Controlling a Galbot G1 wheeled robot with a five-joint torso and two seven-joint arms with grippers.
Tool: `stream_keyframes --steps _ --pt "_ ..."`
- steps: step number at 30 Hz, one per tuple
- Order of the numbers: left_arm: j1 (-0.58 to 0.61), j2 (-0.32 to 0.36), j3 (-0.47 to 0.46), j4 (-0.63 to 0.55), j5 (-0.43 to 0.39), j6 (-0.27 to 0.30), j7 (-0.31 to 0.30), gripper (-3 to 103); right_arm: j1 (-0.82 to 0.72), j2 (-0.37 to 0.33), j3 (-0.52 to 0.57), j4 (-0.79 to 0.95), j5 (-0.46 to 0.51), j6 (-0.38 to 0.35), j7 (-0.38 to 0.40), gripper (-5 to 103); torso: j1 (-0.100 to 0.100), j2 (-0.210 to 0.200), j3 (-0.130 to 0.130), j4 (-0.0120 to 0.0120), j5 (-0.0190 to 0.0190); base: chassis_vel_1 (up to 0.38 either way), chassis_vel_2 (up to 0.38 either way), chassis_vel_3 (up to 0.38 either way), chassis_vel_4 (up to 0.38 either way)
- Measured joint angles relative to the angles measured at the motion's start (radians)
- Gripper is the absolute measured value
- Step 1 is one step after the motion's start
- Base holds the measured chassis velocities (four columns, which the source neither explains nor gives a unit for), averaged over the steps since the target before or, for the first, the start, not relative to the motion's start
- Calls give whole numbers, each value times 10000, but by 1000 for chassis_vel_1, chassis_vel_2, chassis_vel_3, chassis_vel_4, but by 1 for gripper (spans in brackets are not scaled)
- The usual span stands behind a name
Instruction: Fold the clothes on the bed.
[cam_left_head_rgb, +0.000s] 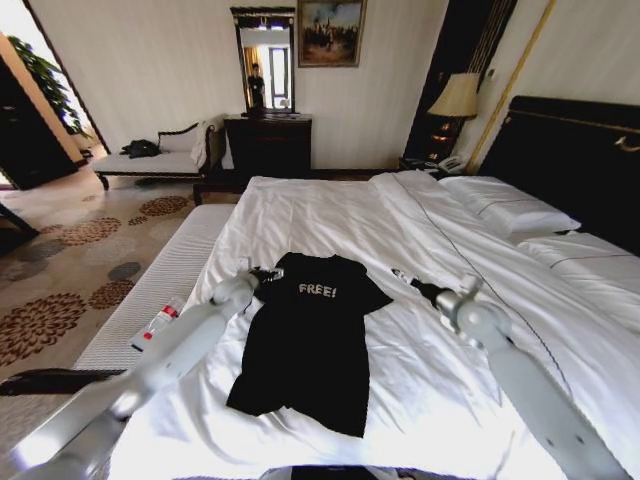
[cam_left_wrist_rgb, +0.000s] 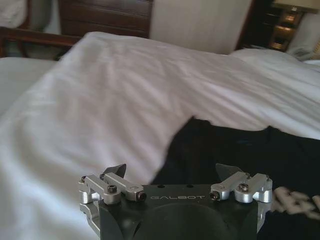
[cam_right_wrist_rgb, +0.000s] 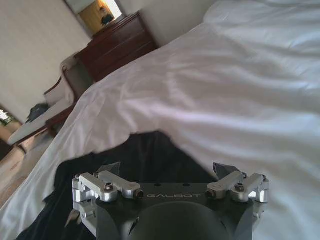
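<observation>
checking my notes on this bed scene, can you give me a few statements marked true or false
1. The T-shirt lies spread flat on the bed. True.
2. The T-shirt is red with no lettering. False: it is black with white "FREE!" on the chest.
3. The left gripper is by the shirt's sleeve, open. True.
4. The right gripper holds a pillow. False: it is open over the duvet, beside the shirt.
5. A bottle lies on the bench beside the bed. True.

Bedside lamp (cam_left_head_rgb: 457, 97), dresser (cam_left_head_rgb: 267, 146), chaise (cam_left_head_rgb: 150, 160).
</observation>
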Motion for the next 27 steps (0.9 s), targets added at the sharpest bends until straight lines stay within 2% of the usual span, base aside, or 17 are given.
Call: stream_keyframes --steps 2,3,5,7,9,10,12,14,15,19,21,26,27 --pt "1134 647 -865 -859 -40 -95 23 100 -502 125 91 469 30 -62 -25 100 1 0 0 14 7 0 0 0 0" --pt "1570 841 -1121 -1185 -51 -121 42 100 -834 250 237 686 32 -85 -29 100 1 0 0 13 9 0 0 0 0" --pt "1819 941 -1269 -1381 -70 -133 49 100 -1070 344 344 823 38 -98 -32 100 2 0 0 12 5 0 0 0 0" --pt "2704 1219 -1725 -2062 -90 -186 73 100 -1923 727 743 1288 33 -160 -34 100 0 1 -2 -3 6 0 0 0 0" --pt "3562 1331 -2330 -2604 -78 -191 197 100 -2633 1069 953 1724 -112 -217 -70 100 0 0 -1 -6 4 0 0 0 0" --pt "3562 1331 -2330 -2604 -78 -191 197 100 -2633 1069 953 1724 -112 -217 -70 100 0 0 -1 -6 4 0 0 0 0" --pt "4836 1333 -3359 -3230 -41 -194 414 103 -3412 1418 1208 2332 -251 -309 -144 100 0 0 -1 0 12 0 0 0 0" --pt "5879 1171 -4189 -3584 76 -197 593 101 -4121 1695 1453 2854 -318 -345 -237 100 2 -1 0 1 4 0 0 0 0" --pt "5879 1171 -4189 -3584 76 -197 593 101 -4121 1695 1453 2854 -318 -345 -237 100 2 -1 0 1 4 0 0 0 0" --pt "8051 451 -5578 -4193 478 -240 1053 98 -5347 2138 1783 3624 -424 -391 -423 100 0 0 -1 3 2 0 0 0 0" --pt "8375 275 -5805 -4291 594 -293 1150 98 -5563 2231 1810 3732 -450 -413 -448 100 0 0 -2 2 6 0 0 0 0" --pt "10227 -819 -7226 -4713 820 -505 1649 98 -6725 3028 1708 4085 -885 -482 -769 100 2 -2 1 0 8 0 0 0 0" --pt "10227 -819 -7226 -4713 820 -505 1649 98 -6725 3028 1708 4085 -885 -482 -769 100 2 -2 1 0 8 0 0 0 0"
